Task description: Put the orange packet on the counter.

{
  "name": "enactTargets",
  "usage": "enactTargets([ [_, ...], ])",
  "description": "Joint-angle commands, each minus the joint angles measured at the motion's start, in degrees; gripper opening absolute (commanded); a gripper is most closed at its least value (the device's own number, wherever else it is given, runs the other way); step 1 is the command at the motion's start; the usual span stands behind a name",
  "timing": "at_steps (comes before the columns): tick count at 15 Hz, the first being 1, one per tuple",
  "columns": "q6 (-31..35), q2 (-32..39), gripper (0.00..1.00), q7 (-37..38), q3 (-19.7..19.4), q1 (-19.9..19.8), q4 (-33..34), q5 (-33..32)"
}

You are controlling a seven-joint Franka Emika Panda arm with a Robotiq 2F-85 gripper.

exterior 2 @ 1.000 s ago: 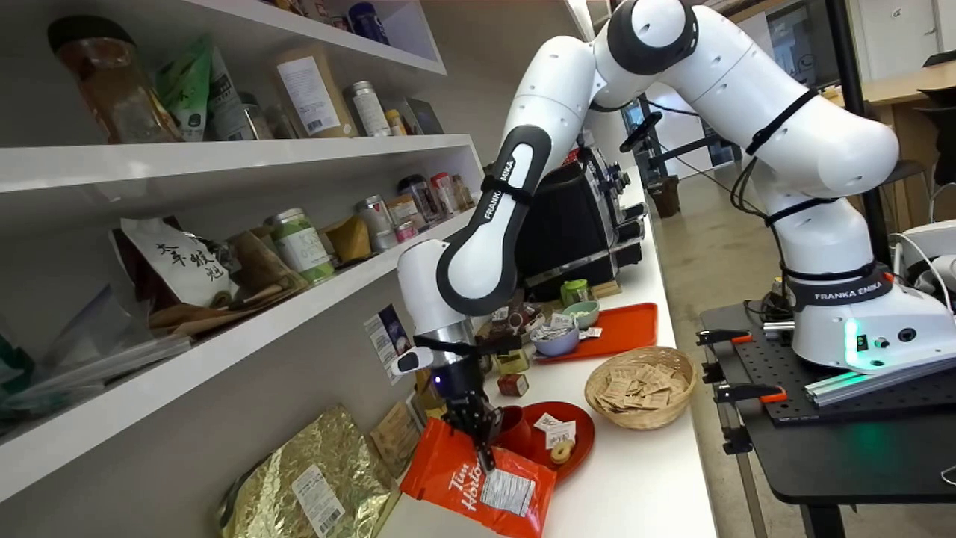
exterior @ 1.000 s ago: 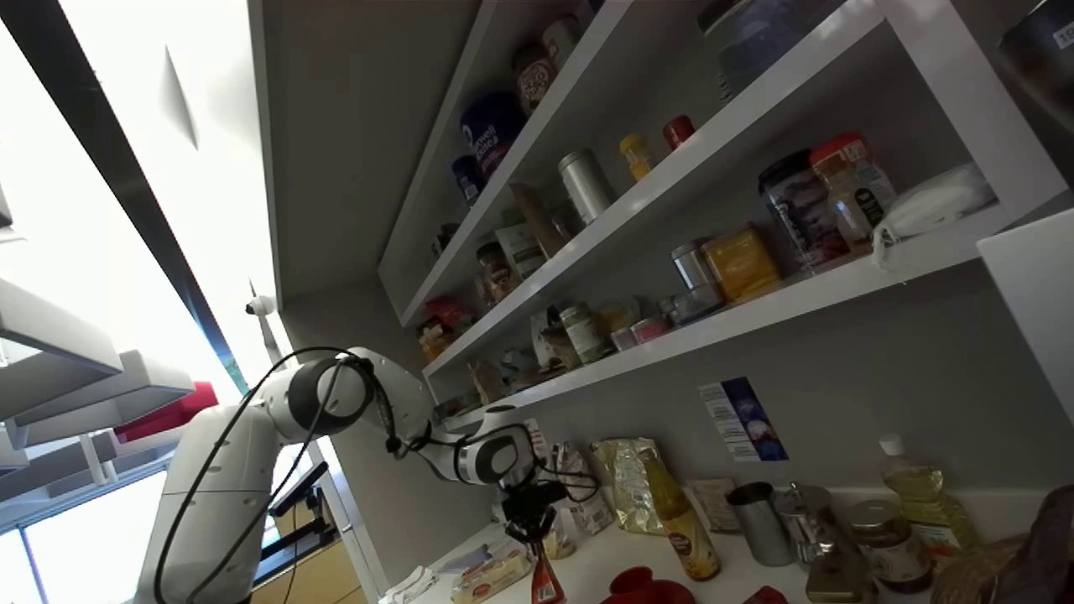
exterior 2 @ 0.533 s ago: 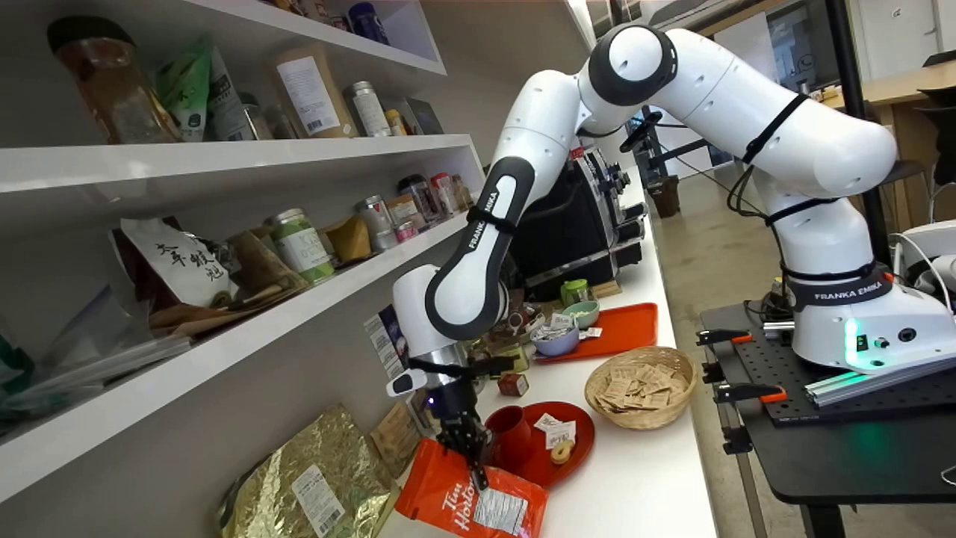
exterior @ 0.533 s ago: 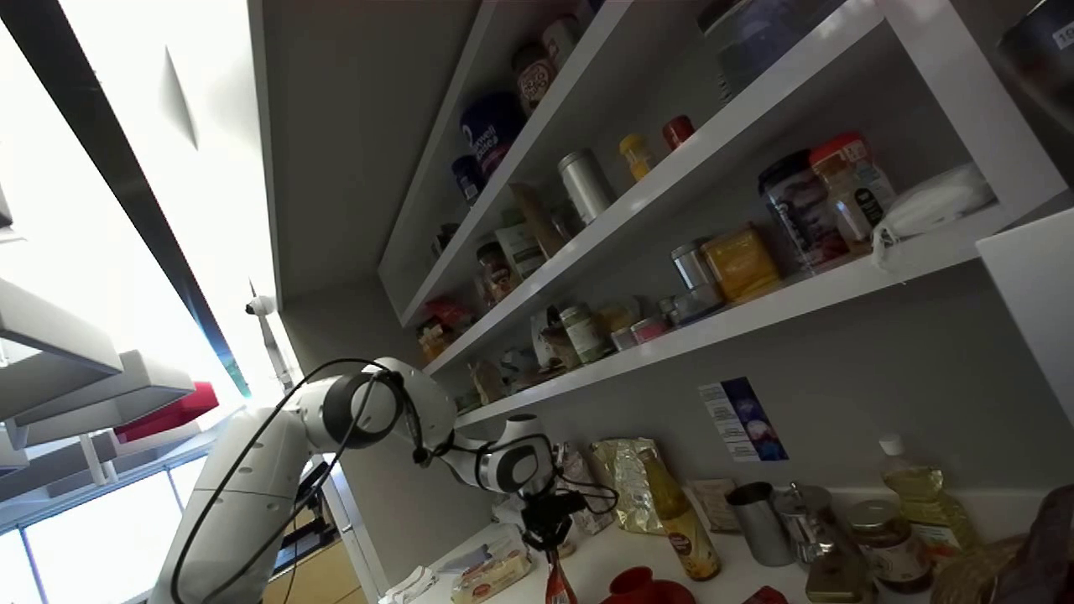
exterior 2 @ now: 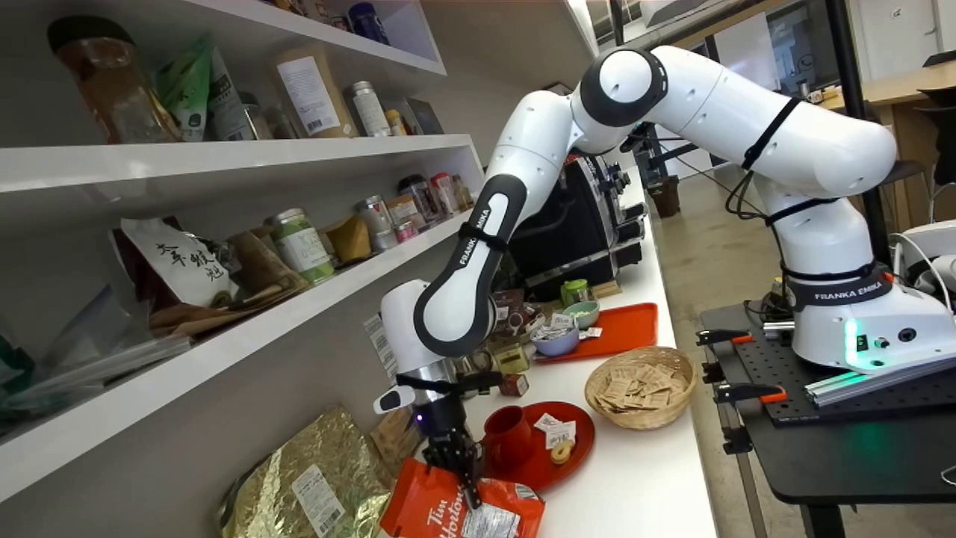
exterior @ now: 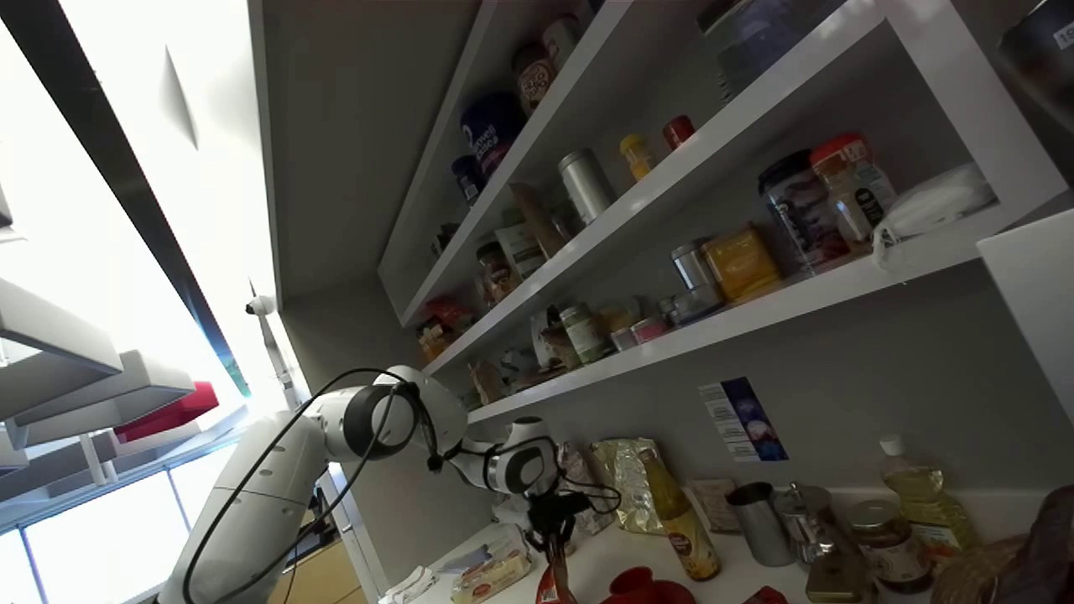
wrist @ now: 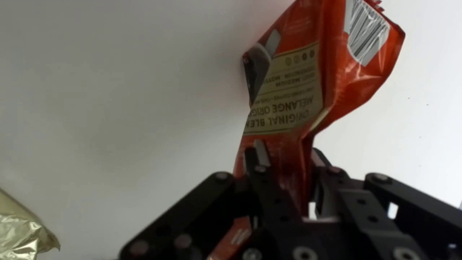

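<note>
The orange packet is a glossy red-orange bag with white lettering and a barcode label, at the near end of the pale counter. Its narrow side shows in an exterior view. In the wrist view the packet is bent, its beige print facing the camera, with the white counter around it. My gripper has its fingers apart on both sides of the packet, with a gap by one finger. It points down over the packet in both exterior views. The packet's lower edge is cut off.
A red plate and red mug stand right beside the gripper. A gold foil bag leans near the wall. A basket and an orange tray are farther along. A yellow bottle stands nearby. Wall shelves overhang the counter.
The arm has moved down with the packet, toward the near end of the counter. The fingers have spread apart, and the packet now looks more bent and slumped.
</note>
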Motion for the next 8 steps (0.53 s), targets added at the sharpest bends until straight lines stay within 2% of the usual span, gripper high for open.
enactTargets([
  [1,-6.60,-4.89,0.56,2.12,-0.89,1.00,-0.72,-4.16],
  [6,-15.83,-16.67,0.93,4.14,-1.50,1.78,-4.82,-8.22],
  [7,-18.38,-19.67,0.99,4.45,-1.69,1.87,-5.77,-8.89],
  [8,-20.22,-21.78,1.00,4.55,-1.80,1.92,-6.33,-9.41],
])
